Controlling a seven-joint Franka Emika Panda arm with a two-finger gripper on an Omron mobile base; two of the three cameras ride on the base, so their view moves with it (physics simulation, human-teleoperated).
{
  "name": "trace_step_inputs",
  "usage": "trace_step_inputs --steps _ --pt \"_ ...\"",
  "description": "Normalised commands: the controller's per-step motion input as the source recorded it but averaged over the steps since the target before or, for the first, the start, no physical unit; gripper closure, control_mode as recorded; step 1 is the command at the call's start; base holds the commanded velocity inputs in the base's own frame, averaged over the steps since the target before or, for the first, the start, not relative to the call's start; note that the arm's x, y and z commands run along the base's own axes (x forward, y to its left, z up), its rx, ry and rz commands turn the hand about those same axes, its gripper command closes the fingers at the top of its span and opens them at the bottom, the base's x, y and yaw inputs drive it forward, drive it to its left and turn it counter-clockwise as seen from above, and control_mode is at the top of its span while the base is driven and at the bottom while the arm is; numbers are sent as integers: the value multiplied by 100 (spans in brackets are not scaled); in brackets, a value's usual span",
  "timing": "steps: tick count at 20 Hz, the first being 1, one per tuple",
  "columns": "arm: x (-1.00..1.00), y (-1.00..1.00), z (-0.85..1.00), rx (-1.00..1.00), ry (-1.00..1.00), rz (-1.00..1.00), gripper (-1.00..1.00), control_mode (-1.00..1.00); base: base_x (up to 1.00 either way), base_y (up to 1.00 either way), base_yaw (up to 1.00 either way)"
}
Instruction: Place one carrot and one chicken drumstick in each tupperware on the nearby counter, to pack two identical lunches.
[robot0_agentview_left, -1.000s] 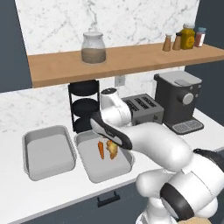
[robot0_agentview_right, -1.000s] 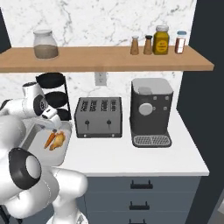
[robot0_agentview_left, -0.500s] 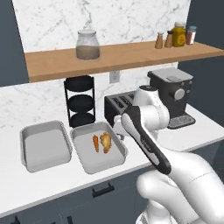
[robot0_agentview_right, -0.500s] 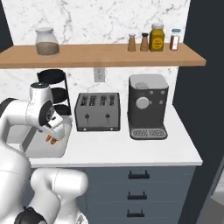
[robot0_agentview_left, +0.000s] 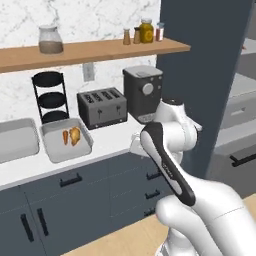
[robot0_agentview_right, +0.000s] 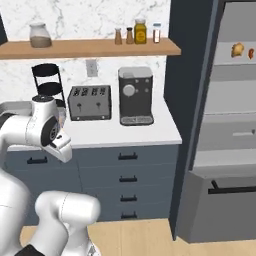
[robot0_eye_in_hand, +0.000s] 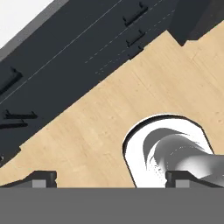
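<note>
One tupperware (robot0_agentview_left: 66, 142) near the counter's (robot0_agentview_left: 112, 142) front edge holds its carrot (robot0_agentview_left: 65, 137) and drumstick (robot0_agentview_left: 75, 134), so the gripper (robot0_eye_in_hand: 109, 177) hangs spread and empty over the floor (robot0_eye_in_hand: 131, 100), free to fetch more.

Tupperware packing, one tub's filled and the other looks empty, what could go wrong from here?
The second tupperware sits at the left base view's edge, so it may be hard to target. The remaining food seems to be in the open fridge, a long carry. The open gripper points at the floor and needs a big reorientation.
</note>
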Motion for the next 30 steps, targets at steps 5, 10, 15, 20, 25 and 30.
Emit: trace_step_inputs --steps 5,10,15,20,25,30 --pt "0 0 0 0 0 0 -100 100 4 -100 -19" --pt "0 0 0 0 0 0 -100 100 39 -100 -16" --pt "0 0 0 0 0 0 -100 100 58 -100 -14" --pt "0 0 0 0 0 0 -100 100 86 -100 -11" --pt "0 0 0 0 0 0 -100 100 86 -99 2" --pt "0 0 0 0 0 0 -100 100 5 -27 48"
